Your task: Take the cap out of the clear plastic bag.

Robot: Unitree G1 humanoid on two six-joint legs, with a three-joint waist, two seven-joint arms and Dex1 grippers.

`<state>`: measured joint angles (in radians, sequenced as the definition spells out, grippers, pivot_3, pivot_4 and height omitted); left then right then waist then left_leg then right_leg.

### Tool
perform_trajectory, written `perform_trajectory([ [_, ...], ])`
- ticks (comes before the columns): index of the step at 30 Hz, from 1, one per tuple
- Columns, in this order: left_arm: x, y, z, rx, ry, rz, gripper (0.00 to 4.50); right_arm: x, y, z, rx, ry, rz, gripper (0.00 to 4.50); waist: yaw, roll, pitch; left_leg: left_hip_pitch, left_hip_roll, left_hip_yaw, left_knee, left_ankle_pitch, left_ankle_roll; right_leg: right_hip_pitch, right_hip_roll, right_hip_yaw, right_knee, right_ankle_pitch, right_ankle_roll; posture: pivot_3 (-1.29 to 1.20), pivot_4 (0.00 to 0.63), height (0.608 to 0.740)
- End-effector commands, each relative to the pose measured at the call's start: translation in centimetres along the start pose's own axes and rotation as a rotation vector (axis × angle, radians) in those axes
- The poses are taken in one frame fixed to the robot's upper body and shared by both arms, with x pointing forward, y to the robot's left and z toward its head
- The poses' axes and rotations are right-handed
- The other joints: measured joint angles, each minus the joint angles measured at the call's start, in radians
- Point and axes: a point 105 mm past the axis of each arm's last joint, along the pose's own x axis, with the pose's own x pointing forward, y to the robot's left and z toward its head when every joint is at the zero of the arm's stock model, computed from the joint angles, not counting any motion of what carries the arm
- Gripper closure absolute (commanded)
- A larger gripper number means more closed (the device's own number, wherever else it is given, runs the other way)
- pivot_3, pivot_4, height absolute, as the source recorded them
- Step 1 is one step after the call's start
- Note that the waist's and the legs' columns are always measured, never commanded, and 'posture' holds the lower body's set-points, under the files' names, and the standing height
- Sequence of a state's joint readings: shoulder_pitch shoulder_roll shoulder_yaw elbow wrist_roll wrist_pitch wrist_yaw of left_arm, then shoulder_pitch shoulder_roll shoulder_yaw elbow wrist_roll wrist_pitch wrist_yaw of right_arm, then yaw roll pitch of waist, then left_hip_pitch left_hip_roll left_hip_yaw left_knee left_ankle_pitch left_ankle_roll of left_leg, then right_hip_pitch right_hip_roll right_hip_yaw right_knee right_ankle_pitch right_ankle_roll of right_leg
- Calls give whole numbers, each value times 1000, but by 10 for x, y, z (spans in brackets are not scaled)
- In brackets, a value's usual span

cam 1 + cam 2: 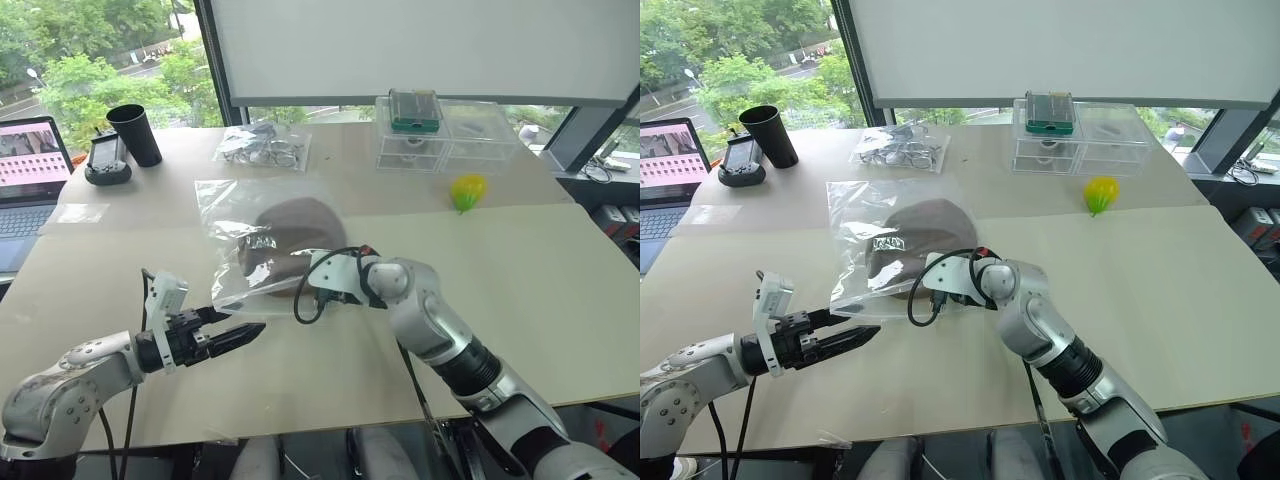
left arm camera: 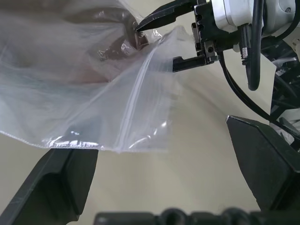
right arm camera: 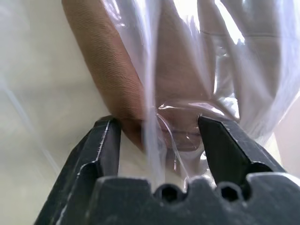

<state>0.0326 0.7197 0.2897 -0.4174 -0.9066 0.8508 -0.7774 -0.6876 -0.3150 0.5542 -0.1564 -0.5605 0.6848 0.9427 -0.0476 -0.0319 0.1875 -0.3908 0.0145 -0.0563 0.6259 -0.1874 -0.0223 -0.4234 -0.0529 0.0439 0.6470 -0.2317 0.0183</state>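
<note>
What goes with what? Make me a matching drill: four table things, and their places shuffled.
Things:
1. cap
2. black cup
3. yellow object
4. laptop

Places:
A. table's left edge
B. near the clear drawer box
C. inside the clear bag
D. far left, beside the handheld device

Pairs: 1-C, 2-D, 3-B, 4-A

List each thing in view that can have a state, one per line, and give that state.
cap: inside the bag, lying on the table
clear plastic bag: lying flat, wrinkled, mouth towards the robot
left gripper: jaws open, at the bag's near edge, holding nothing
right gripper: jaws apart around bag film and a fold of the cap
black cup: upright
laptop: open, screen lit
clear drawer box: drawers shut
</note>
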Motion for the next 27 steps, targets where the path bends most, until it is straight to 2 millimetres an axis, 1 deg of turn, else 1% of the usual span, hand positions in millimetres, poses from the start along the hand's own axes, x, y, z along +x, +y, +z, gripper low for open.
perform_trajectory([
  [1,-4,-2,7,37,-15,-3,0,-15,3,26,25,-134,40,1570,0,0,0,0,0,0,0,0,0,0,0,0,0,0,0,0,150,740],
  [4,-9,0,12,73,-14,25,0,-22,6,27,22,-149,73,1570,2,0,0,0,0,0,0,0,0,0,0,0,0,0,0,0,150,740],
  [7,-17,-8,31,117,-43,10,0,-29,6,28,30,-170,93,1570,3,0,0,0,0,0,0,0,0,0,0,0,0,0,0,0,150,740],
  [12,-24,-25,50,220,-29,-14,0,-40,-6,22,95,-195,72,1570,3,0,0,0,0,0,0,0,-1,0,0,0,-1,0,0,0,150,740],
  [16,-27,-46,84,342,-52,-80,0,-53,-21,20,233,-243,39,1570,6,-3,2,-1,0,0,0,-1,-1,0,0,-1,-1,0,0,0,150,740],
  [21,-23,-52,106,479,-3,-99,0,-58,-23,22,308,-276,33,1570,1,-3,2,-1,0,0,0,-1,-1,0,0,-1,-1,-1,1,0,150,740],
  [24,-28,-51,126,543,-1,-89,0,-62,-23,24,345,-292,34,1570,-1,-3,2,-2,0,0,0,-1,-1,-2,0,0,-1,-1,1,0,150,740],
  [26,-29,-50,132,587,16,-79,0,-65,-25,22,375,-297,25,1570,-1,-3,2,-3,1,0,0,-1,-1,-2,1,-1,-1,-1,1,0,150,740],
  [27,-27,-49,131,607,38,-78,0,-67,-27,21,389,-298,21,1570,0,-3,2,-3,1,0,0,-1,-1,-2,1,0,-1,-1,1,0,150,740],
])
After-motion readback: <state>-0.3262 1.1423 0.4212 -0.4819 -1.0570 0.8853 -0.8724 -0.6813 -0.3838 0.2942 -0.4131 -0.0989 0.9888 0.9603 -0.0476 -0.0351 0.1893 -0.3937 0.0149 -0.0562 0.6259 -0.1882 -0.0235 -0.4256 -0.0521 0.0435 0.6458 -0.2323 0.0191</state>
